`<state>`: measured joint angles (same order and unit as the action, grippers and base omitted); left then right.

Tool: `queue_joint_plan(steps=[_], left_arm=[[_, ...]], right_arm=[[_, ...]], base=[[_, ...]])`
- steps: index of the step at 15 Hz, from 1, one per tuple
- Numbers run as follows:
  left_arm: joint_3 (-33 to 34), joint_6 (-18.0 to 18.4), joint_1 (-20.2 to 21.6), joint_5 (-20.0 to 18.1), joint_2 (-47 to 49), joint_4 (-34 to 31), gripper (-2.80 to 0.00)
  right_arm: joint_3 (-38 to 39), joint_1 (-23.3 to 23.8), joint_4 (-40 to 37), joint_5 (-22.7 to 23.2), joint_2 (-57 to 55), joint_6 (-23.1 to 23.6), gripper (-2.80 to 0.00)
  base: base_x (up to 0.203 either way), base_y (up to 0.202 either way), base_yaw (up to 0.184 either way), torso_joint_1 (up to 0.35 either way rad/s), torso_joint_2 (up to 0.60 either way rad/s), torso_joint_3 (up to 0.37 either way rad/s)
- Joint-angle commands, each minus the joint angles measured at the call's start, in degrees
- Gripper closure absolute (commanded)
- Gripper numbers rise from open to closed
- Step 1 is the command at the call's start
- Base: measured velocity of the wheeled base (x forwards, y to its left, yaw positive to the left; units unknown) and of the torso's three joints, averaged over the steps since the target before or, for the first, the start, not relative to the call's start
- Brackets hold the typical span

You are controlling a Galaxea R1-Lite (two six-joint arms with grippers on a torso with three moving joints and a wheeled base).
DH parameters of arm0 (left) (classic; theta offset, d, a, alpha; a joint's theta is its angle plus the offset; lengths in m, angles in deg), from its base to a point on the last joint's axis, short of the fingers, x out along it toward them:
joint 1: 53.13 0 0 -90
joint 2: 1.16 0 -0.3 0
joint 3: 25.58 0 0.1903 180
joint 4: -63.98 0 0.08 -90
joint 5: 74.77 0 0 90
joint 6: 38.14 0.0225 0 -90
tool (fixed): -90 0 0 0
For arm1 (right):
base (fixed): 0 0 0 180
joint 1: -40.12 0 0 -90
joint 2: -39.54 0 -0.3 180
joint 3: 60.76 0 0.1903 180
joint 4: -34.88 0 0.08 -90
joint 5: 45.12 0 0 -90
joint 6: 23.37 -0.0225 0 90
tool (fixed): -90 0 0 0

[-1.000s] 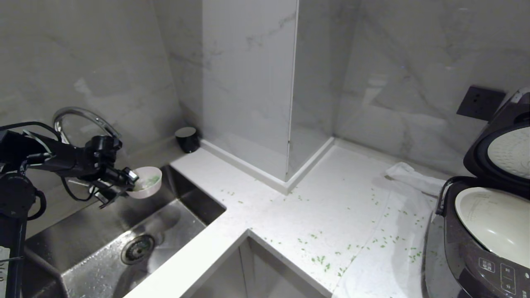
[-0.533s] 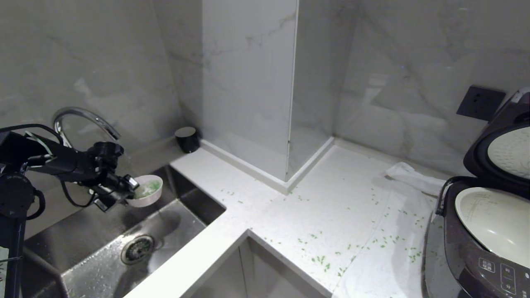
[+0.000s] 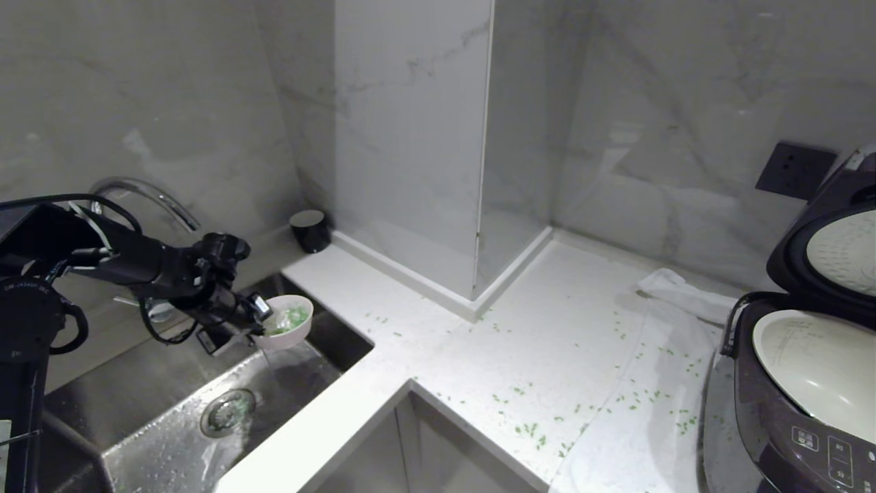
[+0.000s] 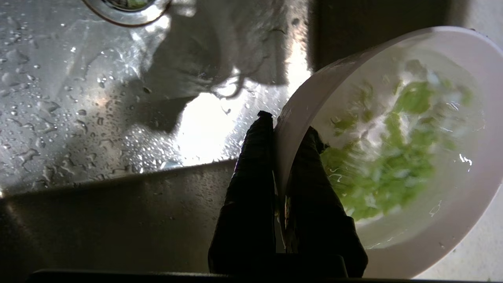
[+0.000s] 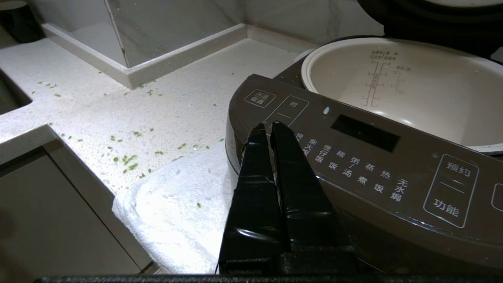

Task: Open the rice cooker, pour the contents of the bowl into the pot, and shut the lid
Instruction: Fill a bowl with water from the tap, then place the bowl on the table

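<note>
Item: left tool [image 4: 279,129], clamped on the rim of the small round bowl, pale pink outside and white inside [image 3: 289,322], one finger inside the wall and one outside, so the bowl hangs out beyond the fingertips and can be tipped from the wrist. It is carried over the wet steel sink [image 3: 171,411], with the round drain [image 3: 226,411] below and nearer the robot; a thin thread of water appears to run from the bowl's low edge, so the slight tilt looks meant for draining. Contents: tiny bright green grain-like bits [image 4: 377,173], lying wet in the white interior just past the inner finger. Destination: the large dark brown-grey rice cooker [image 3: 787,411], well apart from this tool across the white speckled surface [image 3: 547,356], its hinged lid [image 3: 821,253] raised and the cream-white inner pot [image 3: 814,363] exposed (opening step judged done, pouring and closing not yet). Right tool [image 5: 268,125]: fingers together, holding nothing, parked just before the cooker's front panel [image 5: 353,157]. Writing: white Chinese button labels, including 功能 and 预约; level numerals inside the pot, too small to read. No brand visible.
</note>
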<state>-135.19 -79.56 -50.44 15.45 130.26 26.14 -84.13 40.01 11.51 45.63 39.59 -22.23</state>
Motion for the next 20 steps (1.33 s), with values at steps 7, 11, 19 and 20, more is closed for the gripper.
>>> queue_joint_plan(steps=[7,11,19,20], left_arm=[[-3.6,-1.58,-15.67,0.43,-1.6,-0.16,0.0],[-8.47,-2.65,-23.85,0.69,1.19,-0.58,0.0],[-15.5,-5.29,-33.84,4.14,9.09,-1.26,0.0],[-15.46,-5.23,-34.42,4.66,9.75,-1.26,0.0]], right_arm=[[0.0,-0.07,0.0,0.05,-0.05,0.01,0.0],[0.0,-0.06,0.0,0.05,-0.05,0.0,0.0],[0.0,-0.07,0.0,0.05,-0.05,0.0,0.0],[0.0,-0.07,0.0,0.05,-0.05,0.0,0.0]], base=[[0.0,0.0,0.0,0.0,0.0,0.0],[0.0,0.0,0.0,0.0,0.0,0.0],[0.0,0.0,0.0,0.0,0.0,0.0],[0.0,0.0,0.0,0.0,0.0,0.0]])
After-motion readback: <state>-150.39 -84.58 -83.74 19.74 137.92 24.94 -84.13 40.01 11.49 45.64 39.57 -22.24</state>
